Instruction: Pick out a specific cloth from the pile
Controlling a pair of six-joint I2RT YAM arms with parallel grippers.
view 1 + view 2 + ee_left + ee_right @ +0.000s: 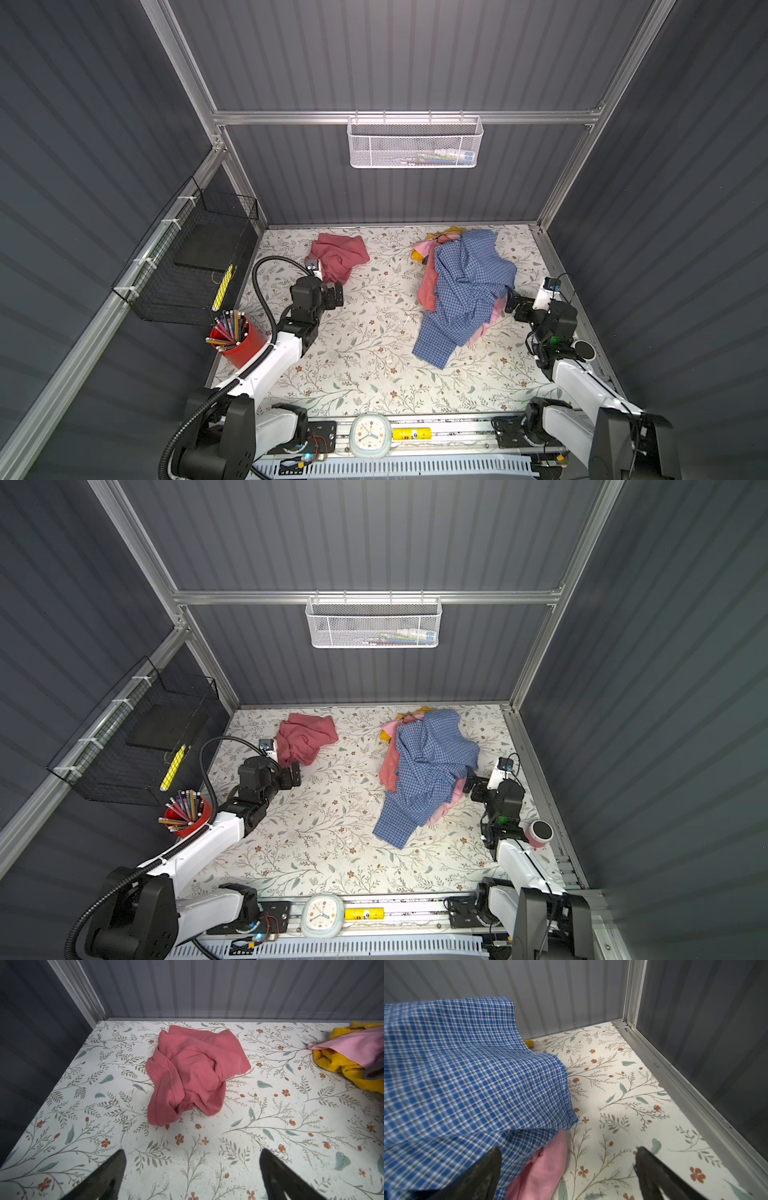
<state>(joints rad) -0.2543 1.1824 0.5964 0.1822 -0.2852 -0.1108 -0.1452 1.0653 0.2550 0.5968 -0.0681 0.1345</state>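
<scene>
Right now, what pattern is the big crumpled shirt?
Blue-and-white checked shirt; clearest in the right wrist view.

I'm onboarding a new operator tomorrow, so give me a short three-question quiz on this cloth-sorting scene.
1. True or false: the salmon-red cloth lies on the table apart from the pile.
2. Which garment lies on top of the pile? A yellow piece, B blue checked shirt, C light-pink piece.
3. Fill in: the left end effector and the right end effector both stand ____, holding nothing.
Key: 1 true; 2 B; 3 open.
</scene>
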